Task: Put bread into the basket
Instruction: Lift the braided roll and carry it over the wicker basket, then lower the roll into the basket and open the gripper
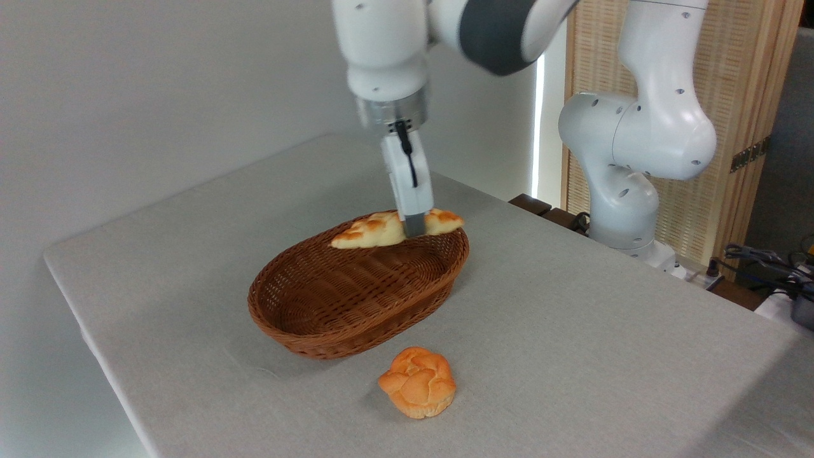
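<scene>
The step in hand is judged to be the carry-over: the long braided loaf of bread [375, 231], pale golden with toasted brown patches, is hanging in the air above the far end of the oval reddish-brown woven wicker basket [331, 318], clear of the table [572, 331] and apparently not yet resting on the basket floor, though its right tip is lying close over the far rim. The white arm's gripper [413, 229] is pointing down at a slight tilt and its jaws are clamped on the loaf a little right of the loaf's middle, drawn in to the loaf's width; only the near grey finger is showing, the other being hidden behind the bread. The loaf is hanging roughly level, its longer left part sagging slightly downward. The next move, in my judgement, is calling for a shift toward the basket's centre and a short descent, so that both pointed ends clear the rim before the jaws part. A small round orange knotted bun [418, 381] is sitting on the table in front of the basket, well apart from the gripper and not concerned in this step.
</scene>
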You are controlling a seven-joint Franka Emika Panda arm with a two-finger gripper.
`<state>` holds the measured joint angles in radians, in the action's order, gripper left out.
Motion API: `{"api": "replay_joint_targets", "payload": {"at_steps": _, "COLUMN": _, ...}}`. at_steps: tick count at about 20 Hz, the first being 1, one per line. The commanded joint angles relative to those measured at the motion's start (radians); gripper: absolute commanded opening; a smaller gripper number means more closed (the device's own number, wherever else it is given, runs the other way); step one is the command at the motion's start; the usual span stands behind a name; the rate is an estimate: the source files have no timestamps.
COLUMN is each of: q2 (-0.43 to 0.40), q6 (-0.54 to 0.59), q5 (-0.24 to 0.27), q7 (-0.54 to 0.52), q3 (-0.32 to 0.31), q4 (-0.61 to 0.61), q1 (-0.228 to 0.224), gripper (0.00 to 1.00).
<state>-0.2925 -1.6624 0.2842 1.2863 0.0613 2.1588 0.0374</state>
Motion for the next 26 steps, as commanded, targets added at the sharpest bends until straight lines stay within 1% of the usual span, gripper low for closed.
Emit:
{"api": "replay_joint_targets", "payload": {"at_steps": 1, "q2": 0.093, "q6": -0.052, "q5": 0.081, "q7": -0.207, "q3": 0.028, "q4": -0.020, "q1": -0.016, "gripper": 0.49}}
{"api": "replay_joint_targets", "payload": {"at_steps": 2, "q2": 0.111, "q6": -0.069, "q5": 0.099, "q7": -0.253, "q3": 0.028, "q4": -0.019, "q1": -0.025, "gripper": 0.52}}
{"api": "replay_joint_targets", "payload": {"at_steps": 3, "q2": 0.127, "q6": -0.077, "q5": 0.102, "q7": -0.287, "q3": 0.028, "q4": -0.017, "q1": -0.030, "gripper": 0.59}}
{"api": "replay_joint_targets", "payload": {"at_steps": 4, "q2": 0.136, "q6": -0.077, "q5": 0.102, "q7": -0.310, "q3": 0.028, "q4": -0.017, "q1": -0.030, "gripper": 0.63}}
{"api": "replay_joint_targets", "payload": {"at_steps": 5, "q2": 0.138, "q6": -0.074, "q5": 0.098, "q7": -0.314, "q3": 0.028, "q4": -0.016, "q1": -0.030, "gripper": 0.73}}
{"api": "replay_joint_targets", "payload": {"at_steps": 7, "q2": 0.138, "q6": -0.060, "q5": 0.089, "q7": -0.309, "q3": 0.028, "q4": -0.011, "q1": -0.030, "gripper": 0.87}}
{"api": "replay_joint_targets", "payload": {"at_steps": 8, "q2": 0.138, "q6": -0.060, "q5": 0.082, "q7": -0.308, "q3": 0.028, "q4": -0.011, "q1": -0.030, "gripper": 0.99}}
{"api": "replay_joint_targets", "payload": {"at_steps": 10, "q2": 0.138, "q6": -0.060, "q5": 0.063, "q7": -0.300, "q3": 0.028, "q4": -0.011, "q1": -0.030, "gripper": 1.00}}
{"api": "replay_joint_targets", "payload": {"at_steps": 15, "q2": 0.127, "q6": -0.060, "q5": 0.058, "q7": -0.298, "q3": 0.025, "q4": -0.019, "q1": -0.030, "gripper": 1.00}}
{"api": "replay_joint_targets", "payload": {"at_steps": 16, "q2": 0.119, "q6": -0.060, "q5": 0.043, "q7": -0.297, "q3": 0.020, "q4": -0.025, "q1": -0.028, "gripper": 1.00}}
{"api": "replay_joint_targets", "payload": {"at_steps": 18, "q2": 0.104, "q6": -0.045, "q5": 0.000, "q7": -0.286, "q3": 0.011, "q4": -0.066, "q1": -0.022, "gripper": 1.00}}
{"api": "replay_joint_targets", "payload": {"at_steps": 20, "q2": 0.102, "q6": 0.025, "q5": -0.034, "q7": -0.260, "q3": -0.021, "q4": -0.130, "q1": -0.019, "gripper": 1.00}}
{"api": "replay_joint_targets", "payload": {"at_steps": 26, "q2": 0.128, "q6": 0.081, "q5": -0.039, "q7": -0.262, "q3": -0.090, "q4": -0.313, "q1": -0.016, "gripper": 1.00}}
